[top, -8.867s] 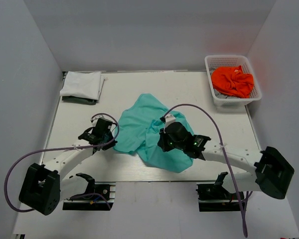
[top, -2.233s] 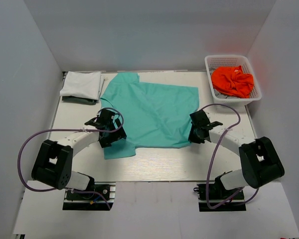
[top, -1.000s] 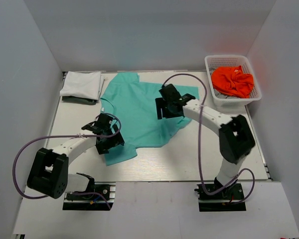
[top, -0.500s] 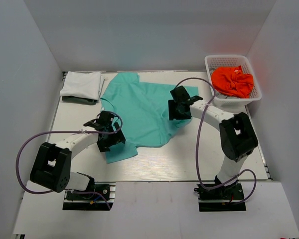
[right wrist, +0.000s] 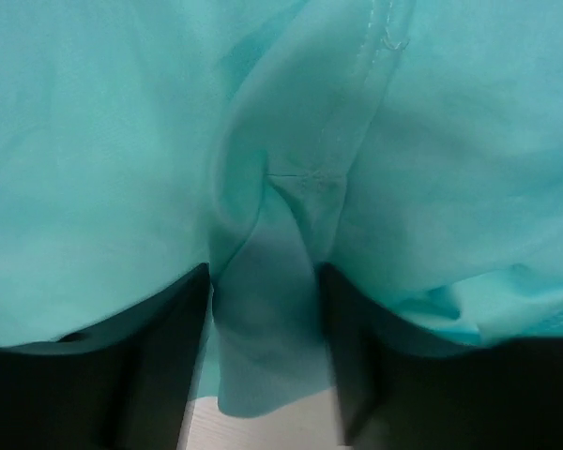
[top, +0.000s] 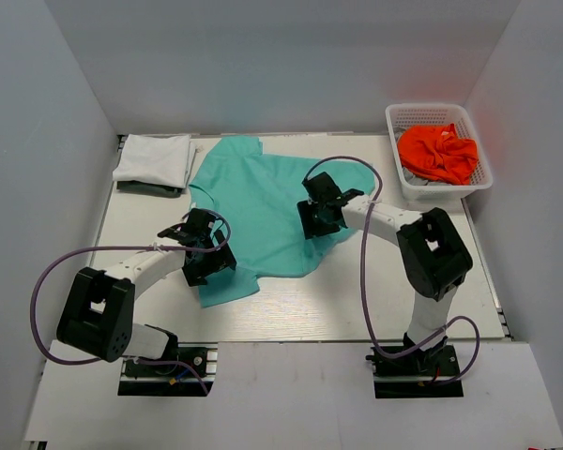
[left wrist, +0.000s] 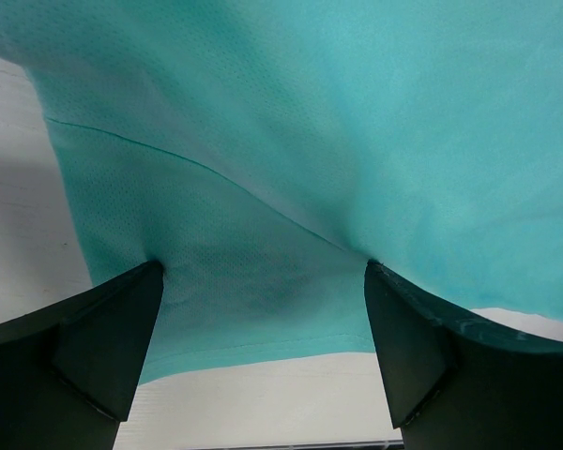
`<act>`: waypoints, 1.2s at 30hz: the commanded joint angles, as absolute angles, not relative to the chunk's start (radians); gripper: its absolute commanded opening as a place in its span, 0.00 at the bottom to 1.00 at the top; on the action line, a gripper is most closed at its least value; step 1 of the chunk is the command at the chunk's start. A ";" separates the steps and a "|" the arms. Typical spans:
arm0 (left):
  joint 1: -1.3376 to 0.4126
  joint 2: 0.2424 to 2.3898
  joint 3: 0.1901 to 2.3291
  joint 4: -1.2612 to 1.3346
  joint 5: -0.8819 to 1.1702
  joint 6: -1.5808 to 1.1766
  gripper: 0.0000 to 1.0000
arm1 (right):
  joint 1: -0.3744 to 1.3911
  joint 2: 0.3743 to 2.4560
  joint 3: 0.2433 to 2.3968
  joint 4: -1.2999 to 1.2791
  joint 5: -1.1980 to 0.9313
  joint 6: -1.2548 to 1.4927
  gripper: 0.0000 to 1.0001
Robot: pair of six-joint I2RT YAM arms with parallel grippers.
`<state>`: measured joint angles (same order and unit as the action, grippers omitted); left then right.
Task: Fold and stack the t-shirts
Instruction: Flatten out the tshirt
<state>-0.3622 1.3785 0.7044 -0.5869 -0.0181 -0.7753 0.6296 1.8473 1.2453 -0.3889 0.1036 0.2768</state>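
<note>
The teal t-shirt (top: 258, 192) lies spread on the table, its right side folded over onto itself. My right gripper (top: 317, 214) is pressed down on that folded part. In the right wrist view its jaws (right wrist: 263, 319) stand half closed, with a ridge of teal cloth (right wrist: 263, 253) bunched between them and touching both fingers. My left gripper (top: 209, 262) stands wide open over the shirt's lower left corner. Flat teal cloth (left wrist: 263, 281) and its hem lie between its fingers (left wrist: 103, 328). A folded white t-shirt (top: 155, 157) rests on a dark one (top: 148, 189) at the back left. The orange t-shirt (top: 438, 152) is in the basket.
The white mesh basket (top: 446, 190) stands at the back right corner, beside the right wall. The folded pile sits against the table's back left edge. Both arms' purple cables loop above the near half of the table (top: 291, 309).
My right gripper has wandered right and come back left over the folded-over part of the shirt, and its jaws have narrowed round a ridge of cloth. The left gripper has barely moved.
</note>
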 commanded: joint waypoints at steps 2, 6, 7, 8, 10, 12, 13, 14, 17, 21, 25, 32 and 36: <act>-0.364 1.381 0.699 -0.614 -0.048 -0.782 0.99 | 0.626 1.879 1.265 -0.354 0.112 0.282 0.45; -0.364 1.381 0.699 -0.614 -0.048 -0.782 0.99 | 0.627 1.899 1.295 -0.383 0.158 0.308 0.24; -0.364 1.381 0.699 -0.614 -0.048 -0.791 0.99 | 0.629 1.896 1.296 -0.390 0.169 0.311 0.20; -0.364 1.381 0.699 -0.623 -0.048 -0.792 0.99 | 0.629 1.879 1.295 -0.405 0.181 0.313 0.15; -0.364 1.381 0.690 -0.623 -0.067 -0.792 0.99 | 0.626 1.827 1.292 -0.440 0.235 0.340 0.13; -0.364 1.381 0.690 -0.643 -0.077 -0.811 0.87 | 0.624 1.799 1.295 -0.533 0.320 0.386 0.07; -0.364 1.381 0.690 -0.643 -0.077 -0.821 0.78 | 0.624 1.761 1.292 -0.563 0.342 0.412 0.07; -0.364 1.381 0.680 -0.643 -0.077 -0.821 0.71 | 0.624 1.744 1.287 -0.593 0.371 0.457 0.05; -0.364 1.399 0.658 -0.632 -0.077 -0.830 0.37 | 0.623 1.683 1.246 -0.794 0.472 0.566 0.05; -0.364 1.451 0.638 -0.647 -0.100 -0.854 0.06 | 0.621 1.585 1.145 -0.967 0.503 0.690 0.10; -0.364 1.473 0.629 -0.678 -0.100 -0.877 0.00 | 0.606 1.471 1.005 -1.066 0.493 0.888 0.32; -0.354 1.401 0.595 -0.702 -0.140 -0.896 0.00 | 0.591 1.215 0.790 -1.048 0.382 0.980 0.48; -0.354 1.335 0.595 -0.721 -0.149 -0.896 0.00 | 0.587 1.145 0.833 -0.979 0.345 0.916 0.46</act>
